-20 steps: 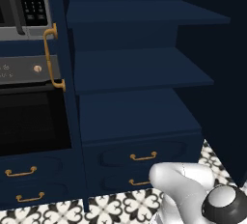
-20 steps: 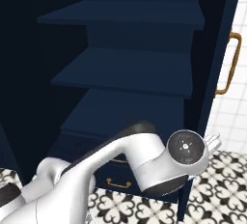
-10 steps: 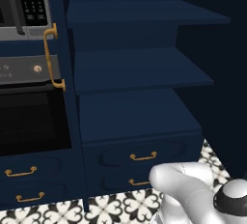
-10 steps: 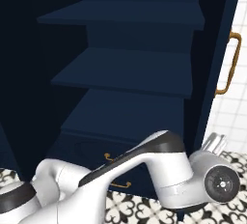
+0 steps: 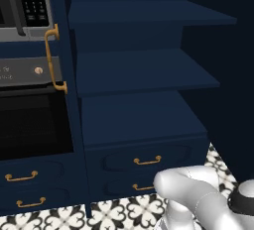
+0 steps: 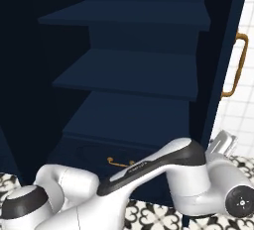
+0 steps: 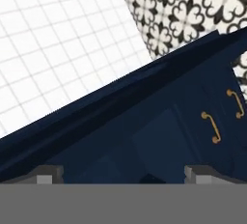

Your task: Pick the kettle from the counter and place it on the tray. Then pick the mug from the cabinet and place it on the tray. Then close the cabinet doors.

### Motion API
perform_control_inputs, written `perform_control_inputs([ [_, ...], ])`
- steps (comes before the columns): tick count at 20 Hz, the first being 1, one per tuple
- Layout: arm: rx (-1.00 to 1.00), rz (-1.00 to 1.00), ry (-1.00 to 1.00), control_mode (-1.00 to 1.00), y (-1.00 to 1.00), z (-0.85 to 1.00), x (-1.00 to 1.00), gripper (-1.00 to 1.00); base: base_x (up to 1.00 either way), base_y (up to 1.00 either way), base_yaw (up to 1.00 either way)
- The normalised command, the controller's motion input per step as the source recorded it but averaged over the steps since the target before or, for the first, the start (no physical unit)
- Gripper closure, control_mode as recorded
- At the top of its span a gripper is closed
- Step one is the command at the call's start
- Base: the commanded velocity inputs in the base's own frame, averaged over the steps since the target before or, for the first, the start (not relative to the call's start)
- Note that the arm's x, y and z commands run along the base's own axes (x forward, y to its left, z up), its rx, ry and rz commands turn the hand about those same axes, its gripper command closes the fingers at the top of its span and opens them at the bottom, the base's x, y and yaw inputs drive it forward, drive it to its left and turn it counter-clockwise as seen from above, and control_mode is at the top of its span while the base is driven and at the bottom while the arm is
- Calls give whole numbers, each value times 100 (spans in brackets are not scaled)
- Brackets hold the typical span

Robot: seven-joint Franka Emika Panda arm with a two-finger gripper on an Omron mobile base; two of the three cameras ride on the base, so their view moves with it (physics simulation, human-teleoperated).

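The cabinet (image 5: 144, 70) stands open, and its navy shelves (image 6: 134, 73) are bare where I see them. Its right door (image 6: 221, 50) is swung out, with a brass bar handle (image 6: 239, 65) on the outer face. The left door (image 5: 62, 75) shows edge-on with its own brass handle (image 5: 52, 58). My gripper (image 7: 123, 175) is open and holds nothing; its fingertips (image 7: 48, 174) are wide apart, low down beside the right door's bottom edge (image 7: 111, 107). My hand (image 6: 223, 144) sits just right of that door. The kettle, mug, tray and counter are out of view.
A black oven (image 5: 30, 120) and a microwave panel (image 5: 30, 1) fill the wall left of the cabinet. Drawers with brass pulls (image 5: 147, 161) lie under the shelves. A white tiled wall (image 6: 243, 110) rises right of the door. The floor is patterned tile (image 7: 193, 6).
My arm has swung right and down, keeping the hand by the lower part of the right door. The gripper stayed open. The cabinet has not moved.
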Motion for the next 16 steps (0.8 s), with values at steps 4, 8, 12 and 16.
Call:
perform_control_inputs([
  [4, 0, 0, -17, -100, -3, -8, 14, -100, 0, 0, 0],
  [8, -5, 0, -16, -100, 2, -6, 11, -100, 0, 0, 0],
  [12, -7, -2, -7, -100, 0, -7, 5, -100, 0, 0, 0],
  [16, -4, 0, -3, -100, -2, -10, 5, -100, 0, 0, 0],
])
